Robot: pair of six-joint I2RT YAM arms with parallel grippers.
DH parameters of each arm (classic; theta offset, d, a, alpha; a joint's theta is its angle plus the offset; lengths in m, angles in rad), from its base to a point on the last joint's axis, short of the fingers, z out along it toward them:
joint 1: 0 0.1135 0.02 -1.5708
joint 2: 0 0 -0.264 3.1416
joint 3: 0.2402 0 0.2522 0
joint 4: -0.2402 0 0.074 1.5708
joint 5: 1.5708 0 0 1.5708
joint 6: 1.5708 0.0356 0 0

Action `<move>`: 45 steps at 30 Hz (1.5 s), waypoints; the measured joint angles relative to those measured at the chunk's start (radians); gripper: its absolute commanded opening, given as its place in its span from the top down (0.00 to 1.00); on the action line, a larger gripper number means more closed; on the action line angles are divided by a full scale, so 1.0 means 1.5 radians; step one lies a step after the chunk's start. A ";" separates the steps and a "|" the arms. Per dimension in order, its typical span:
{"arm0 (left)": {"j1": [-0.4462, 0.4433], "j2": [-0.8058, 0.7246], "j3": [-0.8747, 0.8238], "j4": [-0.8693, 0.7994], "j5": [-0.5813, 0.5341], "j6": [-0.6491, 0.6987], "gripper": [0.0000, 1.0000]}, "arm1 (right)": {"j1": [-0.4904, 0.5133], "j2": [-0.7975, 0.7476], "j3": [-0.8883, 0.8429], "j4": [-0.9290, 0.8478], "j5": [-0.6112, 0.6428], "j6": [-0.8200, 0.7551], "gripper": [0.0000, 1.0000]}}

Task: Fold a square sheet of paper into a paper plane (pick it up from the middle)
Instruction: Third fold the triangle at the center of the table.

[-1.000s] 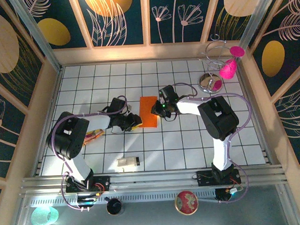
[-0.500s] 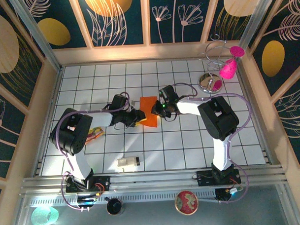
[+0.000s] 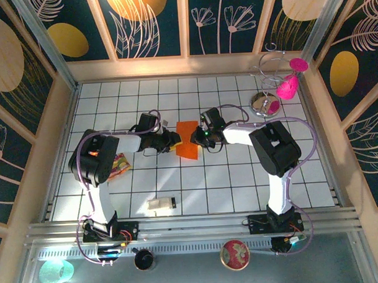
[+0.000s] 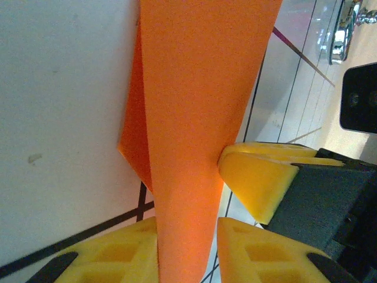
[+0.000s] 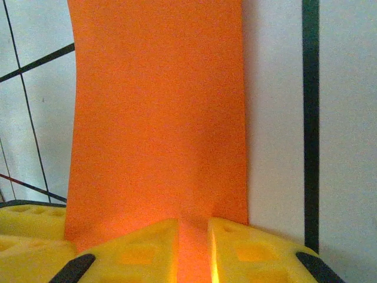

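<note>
Risk: the square sheet of paper (image 3: 188, 140) could tear or slip free, I reckon; it is thin and neither gripper is shut on it.
Cause: any pull apart toward 9 and 3 o'clock, or an uneven lift that skews the crease.
Left jaws (image 4: 187, 230): partly open, closing at the sheet's 9 o'clock edge.
Right jaws (image 5: 193, 230): almost closed, over its 3 o'clock side, not gripping.
Sheet: already folded narrower, at mid table (image 3: 240, 183), spanning the gap between the two pairs of jaws.

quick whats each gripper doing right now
left gripper: partly open, closing on the orange sheet
right gripper: slightly open, at the same orange sheet but not pinching it
</note>
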 measured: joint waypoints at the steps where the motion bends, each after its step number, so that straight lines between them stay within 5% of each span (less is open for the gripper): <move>1: 0.002 0.005 0.005 -0.005 0.003 0.002 0.75 | 0.000 0.000 -0.001 0.002 -0.001 0.000 0.76; 11: 0.006 0.021 0.043 -0.043 0.009 0.034 0.94 | 0.000 -0.018 -0.022 0.041 0.000 -0.003 0.59; 18: 0.006 0.021 0.043 -0.037 0.009 0.015 0.95 | 0.011 -0.115 -0.073 0.092 0.057 -0.095 0.41; 29: 0.006 0.008 0.040 0.004 0.011 -0.061 0.94 | 0.119 -0.193 -0.171 0.228 0.141 -0.320 0.36; 45: 0.006 0.004 0.036 0.005 0.011 -0.081 0.95 | 0.152 -0.178 -0.258 0.343 0.162 -0.569 0.34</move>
